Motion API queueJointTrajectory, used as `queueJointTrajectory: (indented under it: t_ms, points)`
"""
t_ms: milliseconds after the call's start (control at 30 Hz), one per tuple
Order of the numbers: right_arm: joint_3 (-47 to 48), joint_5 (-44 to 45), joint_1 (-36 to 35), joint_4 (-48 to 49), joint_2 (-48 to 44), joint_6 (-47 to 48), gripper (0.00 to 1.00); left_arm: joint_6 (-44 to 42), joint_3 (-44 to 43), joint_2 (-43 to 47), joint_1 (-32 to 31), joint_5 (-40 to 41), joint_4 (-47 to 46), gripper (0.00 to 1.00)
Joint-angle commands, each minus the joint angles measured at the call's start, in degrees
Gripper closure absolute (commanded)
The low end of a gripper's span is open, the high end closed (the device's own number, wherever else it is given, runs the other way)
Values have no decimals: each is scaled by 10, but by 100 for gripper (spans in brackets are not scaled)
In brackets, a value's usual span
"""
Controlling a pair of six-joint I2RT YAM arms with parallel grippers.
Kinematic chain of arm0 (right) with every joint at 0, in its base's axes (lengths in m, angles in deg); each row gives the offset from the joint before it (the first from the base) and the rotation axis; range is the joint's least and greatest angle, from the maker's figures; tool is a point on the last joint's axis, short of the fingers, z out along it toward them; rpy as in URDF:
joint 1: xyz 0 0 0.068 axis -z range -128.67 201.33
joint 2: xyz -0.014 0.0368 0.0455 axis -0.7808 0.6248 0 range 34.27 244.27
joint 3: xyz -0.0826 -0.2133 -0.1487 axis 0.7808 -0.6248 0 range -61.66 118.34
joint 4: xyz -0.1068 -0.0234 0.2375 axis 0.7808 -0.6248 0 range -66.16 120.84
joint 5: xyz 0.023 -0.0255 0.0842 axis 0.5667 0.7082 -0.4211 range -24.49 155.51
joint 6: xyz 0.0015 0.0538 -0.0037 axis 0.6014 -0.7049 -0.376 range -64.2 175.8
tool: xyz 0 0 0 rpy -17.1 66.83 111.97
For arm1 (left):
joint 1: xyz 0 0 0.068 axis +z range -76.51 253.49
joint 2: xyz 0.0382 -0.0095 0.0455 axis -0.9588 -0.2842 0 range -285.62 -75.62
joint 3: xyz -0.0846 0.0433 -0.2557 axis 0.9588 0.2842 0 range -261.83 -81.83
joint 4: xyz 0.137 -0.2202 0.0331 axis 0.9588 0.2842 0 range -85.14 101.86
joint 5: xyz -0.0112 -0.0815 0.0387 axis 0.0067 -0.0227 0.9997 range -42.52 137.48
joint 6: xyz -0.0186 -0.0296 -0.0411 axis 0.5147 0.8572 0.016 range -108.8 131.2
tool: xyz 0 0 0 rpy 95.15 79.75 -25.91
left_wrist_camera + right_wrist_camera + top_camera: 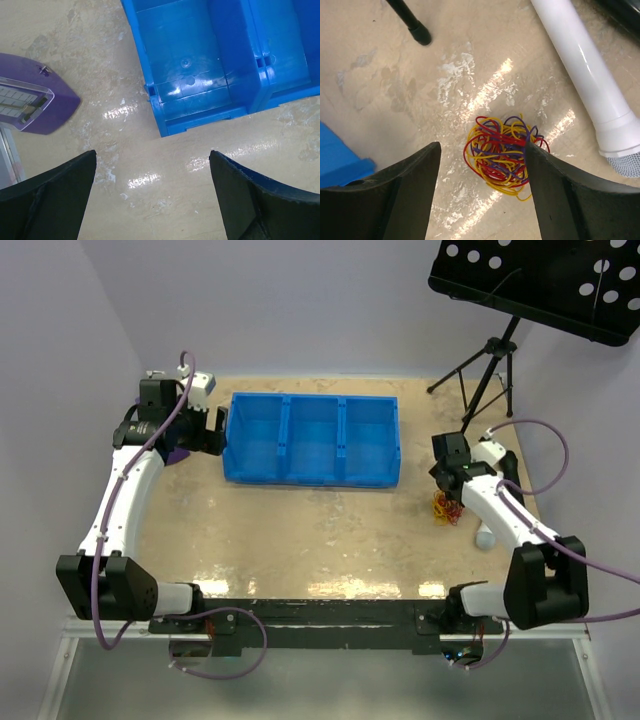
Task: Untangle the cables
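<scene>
Left gripper (152,160): jaws spread wide with nothing between them; it hangs over bare table just off the bin's left end, by the near left corner.
Right gripper (482,147): jaws well apart, nothing gripped; it is down low off the bin's right end, slightly nearer the arm bases than the bin.
Right fingers (555,200): one stands on each side of the cables; the right one hides the clump's edge, and I cannot tell whether it touches.
Cables (497,160): one tight clump of red, yellow and purple loops lying on the table, off the bin's right end and apart from it; in the top view (445,508) it sits right under the right gripper.
Bin (312,440): blue, three compartments in a row, long side across the table; the left compartment, seen by the left wrist, has nothing in it.
Purple device (45,107): flat on the table, left of the bin's left end.
White tube (580,55): mesh-tipped, lying right of the bin and of the cables.
Stand foot (420,34): black, on the table right of the bin.
Table (300,540): beige, glossy, scuffed.
</scene>
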Motion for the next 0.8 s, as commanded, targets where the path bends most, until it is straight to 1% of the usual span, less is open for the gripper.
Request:
queueJointTrajectory:
  t_ms: [0,233,300,333,433,533,567,600,667,700,767]
  points:
    - [-16,-10,12,21,12,6,30,-9,-15,6,3,-5,-16,0]
    - [-23,-36,14,45,60,3,35,-7,-5,7,3,-16,-25,0]
    - [-23,-51,13,50,69,5,44,-8,-6,6,3,-16,-25,0]
    - [-25,-56,14,52,73,7,45,-8,-6,5,3,-16,-25,0]
    - [-36,-68,13,58,80,12,45,-10,-9,6,4,-13,-25,0]
    - [-47,-84,14,62,78,18,48,-12,-10,7,3,-10,-26,0]
    - [-55,-95,13,67,73,21,52,-13,-9,8,4,-9,-27,0]
    - [-62,-105,13,76,67,25,62,-14,-9,7,3,-9,-27,0]
    - [-80,-131,8,91,57,32,88,-15,-9,8,3,-8,-26,0]
    - [-85,-142,5,95,52,33,100,-15,-9,8,4,-8,-26,0]
    - [-98,-164,-18,96,35,33,100,-17,-9,9,4,-8,-26,0]
